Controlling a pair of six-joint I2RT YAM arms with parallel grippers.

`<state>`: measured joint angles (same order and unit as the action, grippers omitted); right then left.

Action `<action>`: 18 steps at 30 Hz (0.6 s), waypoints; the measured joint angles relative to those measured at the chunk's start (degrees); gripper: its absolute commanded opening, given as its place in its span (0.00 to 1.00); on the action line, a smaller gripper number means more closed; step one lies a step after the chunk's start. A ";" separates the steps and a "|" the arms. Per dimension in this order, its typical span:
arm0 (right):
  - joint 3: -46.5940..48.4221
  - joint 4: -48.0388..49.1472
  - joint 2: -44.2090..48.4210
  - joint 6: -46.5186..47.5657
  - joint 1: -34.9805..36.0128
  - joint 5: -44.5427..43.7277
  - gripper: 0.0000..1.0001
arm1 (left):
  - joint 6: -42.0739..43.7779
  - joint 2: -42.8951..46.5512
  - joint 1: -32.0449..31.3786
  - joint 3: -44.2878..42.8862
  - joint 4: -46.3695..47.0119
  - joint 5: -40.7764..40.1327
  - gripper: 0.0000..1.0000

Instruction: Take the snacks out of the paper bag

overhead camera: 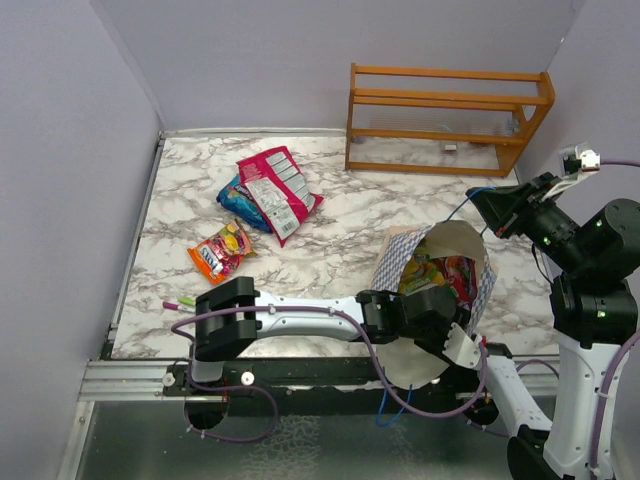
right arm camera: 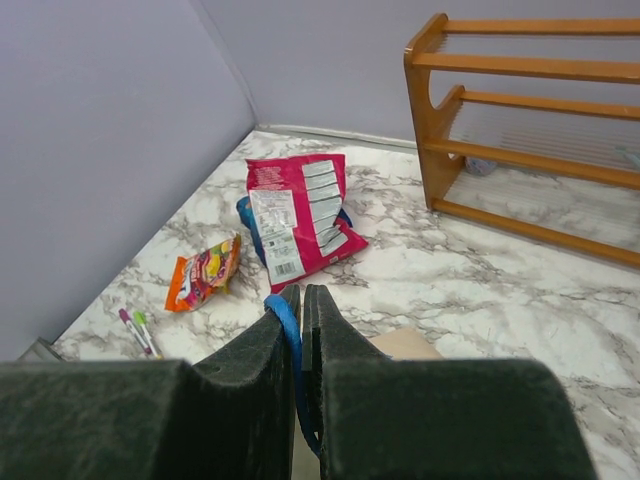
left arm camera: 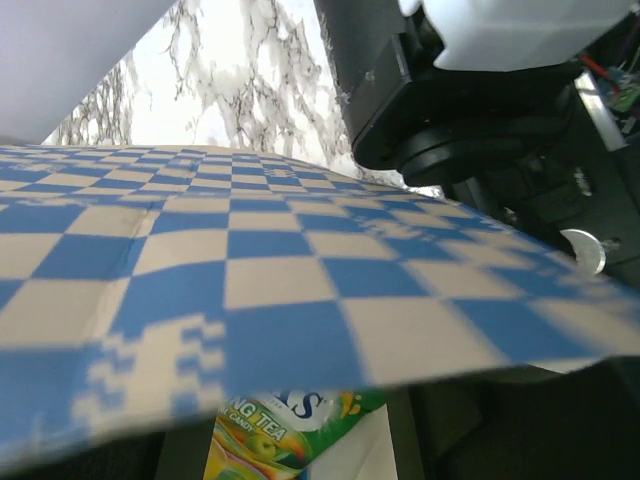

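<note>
My right claw (right arm camera: 301, 300) pinches the blue cord handle (right arm camera: 291, 338) shut; my left claw (overhead camera: 440, 302) is at the paper bag (overhead camera: 392, 262), lower right. Its grip I can't tell. The snacks (overhead camera: 440, 272) sit inside it — a slipping cord might collapse the bag onto them.

Open paper bag (overhead camera: 452, 240) holding snacks (overhead camera: 440, 272), left arm (overhead camera: 300, 318) at its mouth, red-pink packet (overhead camera: 275, 190) on marble table (overhead camera: 340, 250)
</note>
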<state>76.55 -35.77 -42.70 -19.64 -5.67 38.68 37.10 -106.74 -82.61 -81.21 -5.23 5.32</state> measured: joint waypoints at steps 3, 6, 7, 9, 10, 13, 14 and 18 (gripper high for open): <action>0.57 -0.37 -0.13 -0.04 0.00 0.04 0.07 | -0.07 -2.32 0.42 -1.14 0.42 -1.38 0.60; 1.20 -0.83 -0.17 0.00 -0.02 0.07 0.07 | -0.13 -3.13 0.90 -1.18 1.03 -2.45 0.54; 1.27 -0.90 -0.15 0.00 -0.02 0.09 0.07 | -0.24 -3.21 1.03 -1.18 1.18 -2.82 0.51; 1.29 -0.90 -0.15 -0.02 0.00 0.13 0.07 | -0.52 -3.28 1.38 -1.16 1.84 -3.43 0.42; 1.29 -0.90 -0.15 -0.02 -0.02 0.13 0.07 | -0.63 -3.32 1.60 -1.07 2.36 -3.69 0.37; 1.29 -0.92 -0.15 -0.02 -0.02 0.13 0.07 | -1.29 -3.32 2.05 -0.79 3.39 -4.50 0.19; 1.29 -0.92 -0.15 -0.02 -0.02 0.13 0.07 | -1.44 -3.32 2.27 -0.76 3.54 -4.66 0.15; 1.29 -0.92 -0.13 0.00 -0.02 0.09 0.07 | -1.70 -3.32 2.69 -0.76 3.45 -5.20 0.01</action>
<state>77.84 -36.69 -42.83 -19.64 -5.69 38.76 35.40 -110.06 -79.92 -81.97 -1.78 0.12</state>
